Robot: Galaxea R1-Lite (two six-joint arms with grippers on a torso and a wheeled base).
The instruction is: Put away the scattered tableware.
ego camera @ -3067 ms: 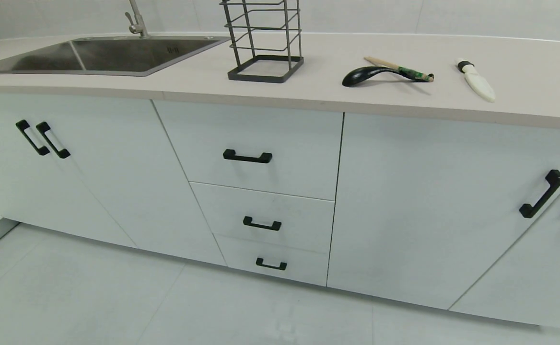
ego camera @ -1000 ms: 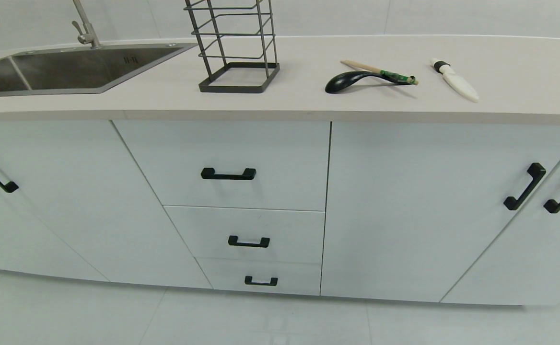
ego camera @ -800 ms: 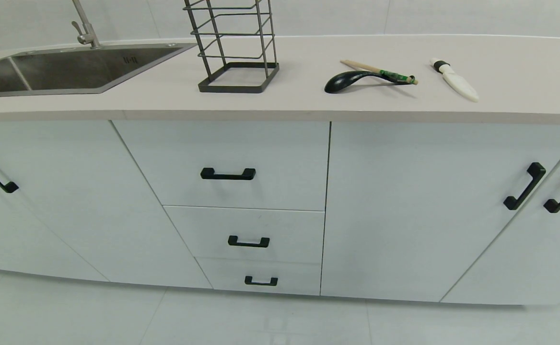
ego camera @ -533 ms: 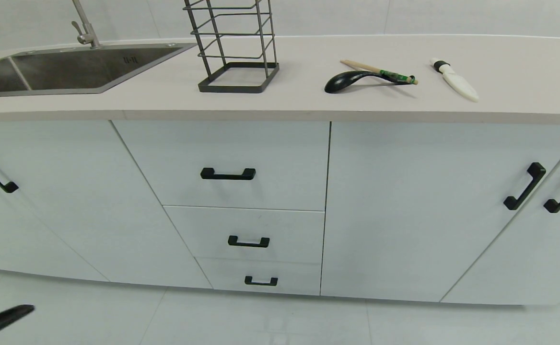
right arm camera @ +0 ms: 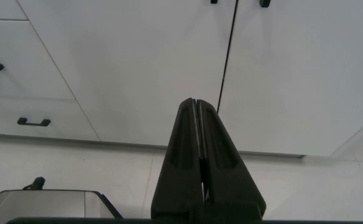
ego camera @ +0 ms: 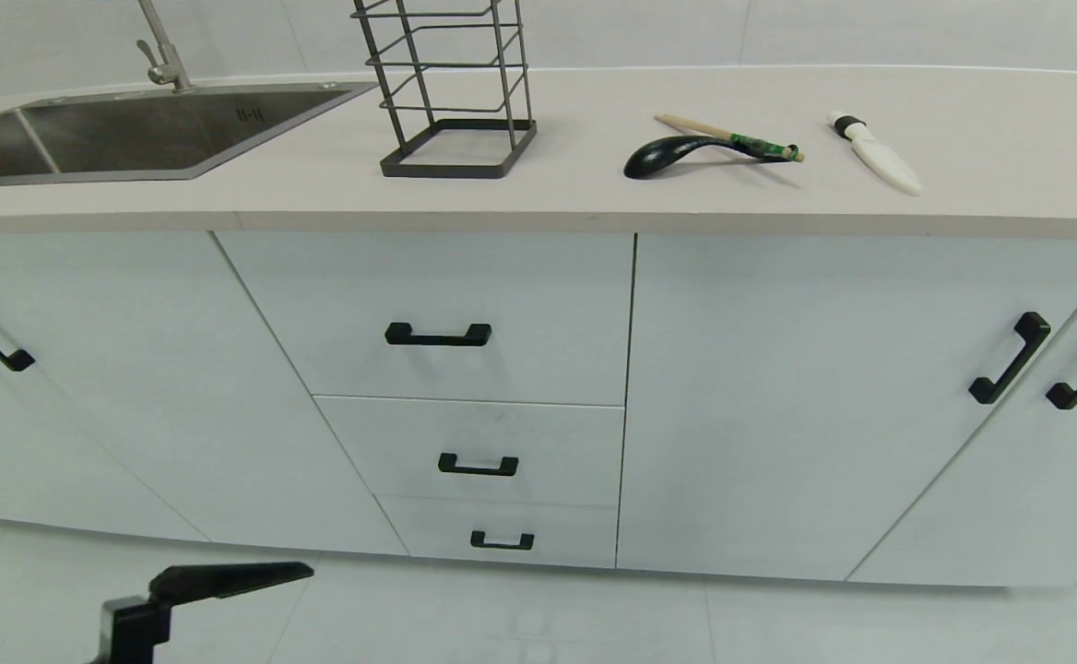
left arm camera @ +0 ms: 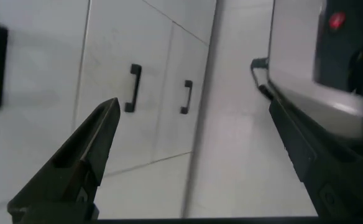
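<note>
Pale countertop (ego camera: pixel 594 198), white cabinets below with black handles, grey tile floor. Wire rack (ego camera: pixel 451 92) stands on the counter, sink (ego camera: pixel 133 120) left of the rack. Right of the rack: glossy black spoon (ego camera: pixel 677 155), wooden chopsticks (ego camera: pixel 732 136) with green ends touching its handle; farther from the rack, white knife (ego camera: pixel 875 155) with black band. Left gripper (left arm camera: pixel 184 84) low before the cabinets, jaws apart. Right gripper (right arm camera: pixel 197 106) jaws together.

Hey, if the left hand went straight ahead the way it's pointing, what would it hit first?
Probably the bottom drawer, near its black handle: in the left wrist view that white front sits between the fingers of the open left hand. Depth is unclear.
</note>
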